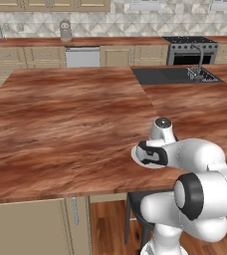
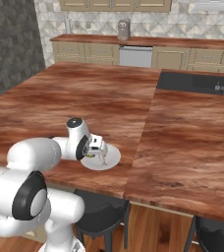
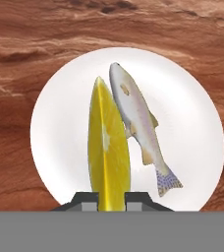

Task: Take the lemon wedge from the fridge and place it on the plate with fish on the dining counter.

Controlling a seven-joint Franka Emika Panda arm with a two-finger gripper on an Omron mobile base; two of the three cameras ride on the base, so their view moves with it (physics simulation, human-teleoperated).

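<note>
I'm on the placing step, w/ the gripper (image 3: pixel 110 199) clamped on the lemon wedge (image 3: pixel 109 157), fingers pinching its near end at 6 o'clock in hand view. Wedge hangs directly over the plate with fish (image 3: pixel 60 128), the fish (image 3: pixel 136 133) lying just beside it toward 1 o'clock. In right base view the gripper (image 2: pixel 100 156) sits right above the plate (image 2: pixel 111 158) near the front edge of the dining counter (image 2: pixel 109 98). Can't tell if wedge touches plate yet. Next, I reckon: ease down a bit, spread the fingers, lift straight up w/o nudging the fish
</note>
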